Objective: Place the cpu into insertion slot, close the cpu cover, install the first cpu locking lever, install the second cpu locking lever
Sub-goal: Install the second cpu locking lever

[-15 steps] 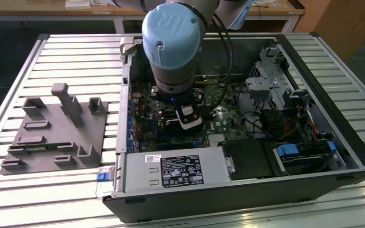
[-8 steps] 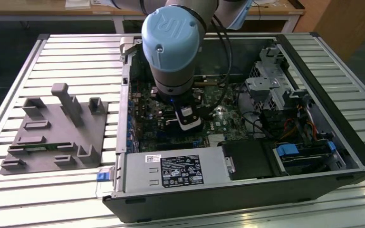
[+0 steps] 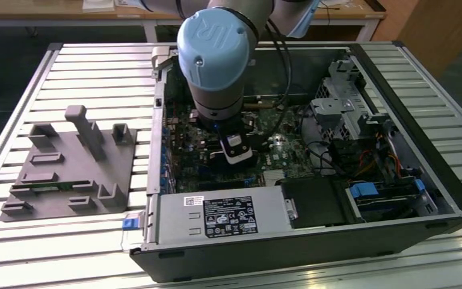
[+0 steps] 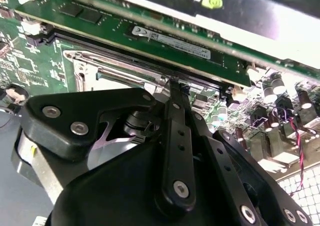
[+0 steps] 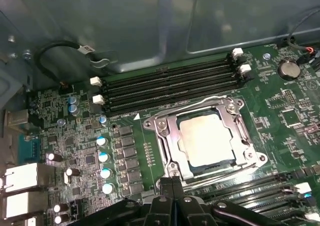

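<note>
**Gripper lowered beside a covered CPU socket**

In the exterior view, a blue-jointed robot arm [image 3: 215,54] is seen reaching down into an open computer case [image 3: 408,180] set on a slatted table [image 3: 94,66]. A grey fixture block [image 3: 70,162] lies on the table toward the exterior view's left.

In the first wrist view, the cpu [image 5: 207,138] is seated in the insertion slot [image 5: 176,162], and the cpu cover [image 5: 165,131] is laid flat around it. The gripper [image 5: 172,183] is seen at the socket's edge, its fingertips pressed together with nothing held.

In the second wrist view, the gripper [image 4: 172,86] is shown just beside the metal socket frame.
</note>
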{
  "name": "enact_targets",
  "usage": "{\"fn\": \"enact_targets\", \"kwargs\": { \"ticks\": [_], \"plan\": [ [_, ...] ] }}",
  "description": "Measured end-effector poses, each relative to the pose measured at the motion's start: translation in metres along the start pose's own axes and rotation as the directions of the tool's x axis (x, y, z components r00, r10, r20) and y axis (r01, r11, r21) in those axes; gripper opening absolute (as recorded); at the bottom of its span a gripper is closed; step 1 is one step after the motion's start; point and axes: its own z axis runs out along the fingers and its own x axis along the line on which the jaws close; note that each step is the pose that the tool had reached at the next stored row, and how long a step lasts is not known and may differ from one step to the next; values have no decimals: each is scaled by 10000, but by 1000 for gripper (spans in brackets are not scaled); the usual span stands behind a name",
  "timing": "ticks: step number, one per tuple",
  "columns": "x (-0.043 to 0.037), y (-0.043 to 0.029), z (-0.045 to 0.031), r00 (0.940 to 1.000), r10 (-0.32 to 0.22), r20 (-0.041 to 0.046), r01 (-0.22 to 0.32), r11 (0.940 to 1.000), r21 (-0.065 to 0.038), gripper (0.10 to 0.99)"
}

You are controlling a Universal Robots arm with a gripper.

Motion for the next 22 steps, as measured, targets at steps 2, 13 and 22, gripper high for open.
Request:
{"fn": "enact_targets", "kwargs": {
  "ticks": [2,13,22],
  "plan": [
    [21,15,16,10000,0,0,0,10000,-1,106],
    [69,8,60,10000,-2,-1,2,10000,-2,106],
    [70,65,-74,10000,4,23,-4,10000,75,106]
  ]
}}
